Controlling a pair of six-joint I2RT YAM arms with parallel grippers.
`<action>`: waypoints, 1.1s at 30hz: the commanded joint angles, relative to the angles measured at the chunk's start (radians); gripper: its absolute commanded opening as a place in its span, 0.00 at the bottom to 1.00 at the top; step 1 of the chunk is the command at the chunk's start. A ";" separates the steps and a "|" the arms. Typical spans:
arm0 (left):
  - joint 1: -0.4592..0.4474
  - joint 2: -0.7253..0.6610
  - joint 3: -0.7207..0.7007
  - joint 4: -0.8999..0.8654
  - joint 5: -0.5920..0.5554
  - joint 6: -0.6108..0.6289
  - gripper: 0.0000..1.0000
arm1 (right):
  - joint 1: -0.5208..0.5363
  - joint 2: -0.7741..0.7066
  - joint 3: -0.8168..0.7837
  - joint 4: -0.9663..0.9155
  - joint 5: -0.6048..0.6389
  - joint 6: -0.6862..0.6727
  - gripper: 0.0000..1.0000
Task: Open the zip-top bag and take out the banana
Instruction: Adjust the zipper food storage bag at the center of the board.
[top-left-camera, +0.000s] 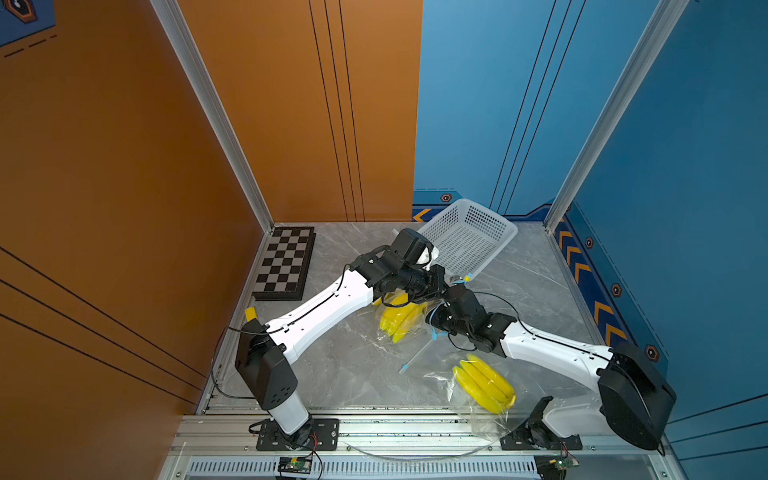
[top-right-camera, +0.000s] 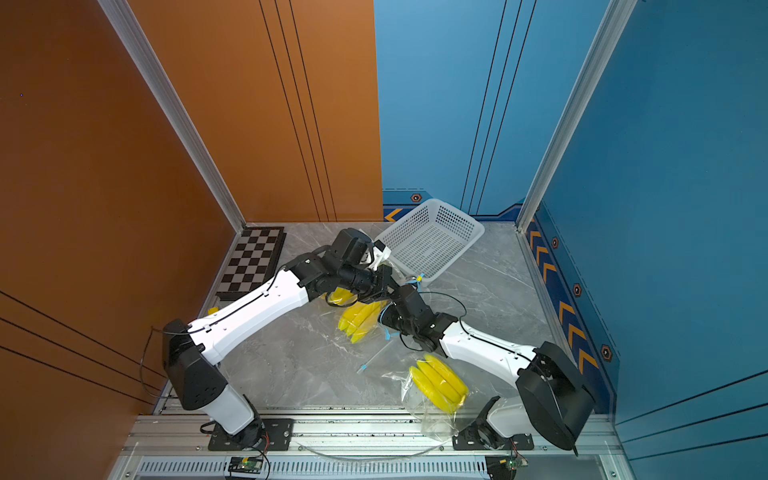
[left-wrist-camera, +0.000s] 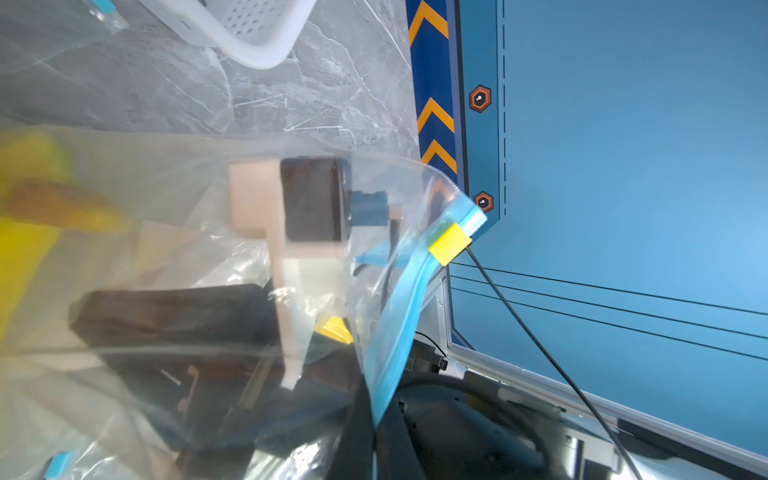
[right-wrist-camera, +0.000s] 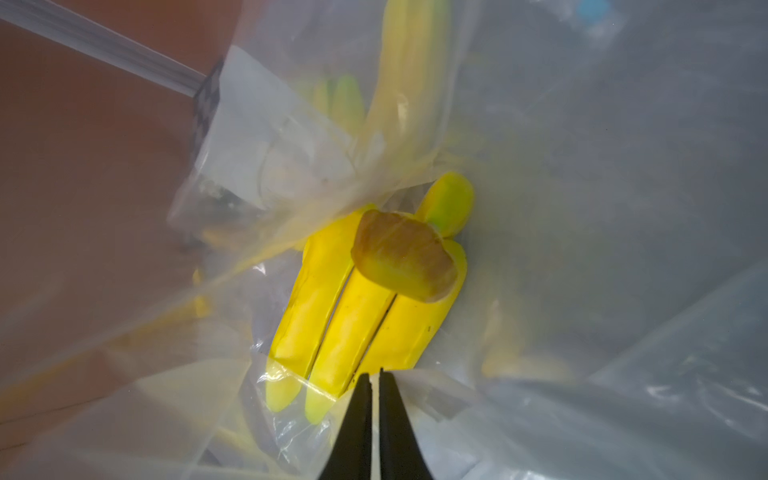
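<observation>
Top views: three banana bunches (top-left-camera: 401, 318) (top-left-camera: 484, 384), three bags (top-left-camera: 432, 332) (top-left-camera: 482, 419); left fingers (top-left-camera: 439, 277), right fingers (right-wrist-camera: 361, 419) together

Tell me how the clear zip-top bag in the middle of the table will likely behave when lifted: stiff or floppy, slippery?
Probably floppy: the film of the zip-top bag wrinkles and folds around the bananas. Likely slippery, since the film shines with bright glints. The blue zip strip looks stiffer, yet it curves, so the mouth may sag.
</observation>
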 joint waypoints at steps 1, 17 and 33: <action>-0.025 0.001 0.057 0.029 0.048 -0.015 0.00 | -0.019 0.056 0.048 -0.246 0.020 0.023 0.09; 0.223 -0.259 -0.268 -0.012 -0.003 0.085 0.52 | -0.160 -0.069 -0.081 -0.188 -0.138 -0.058 0.10; 0.236 -0.256 -0.665 0.232 0.013 0.088 0.59 | -0.256 -0.027 -0.083 -0.168 -0.256 -0.123 0.10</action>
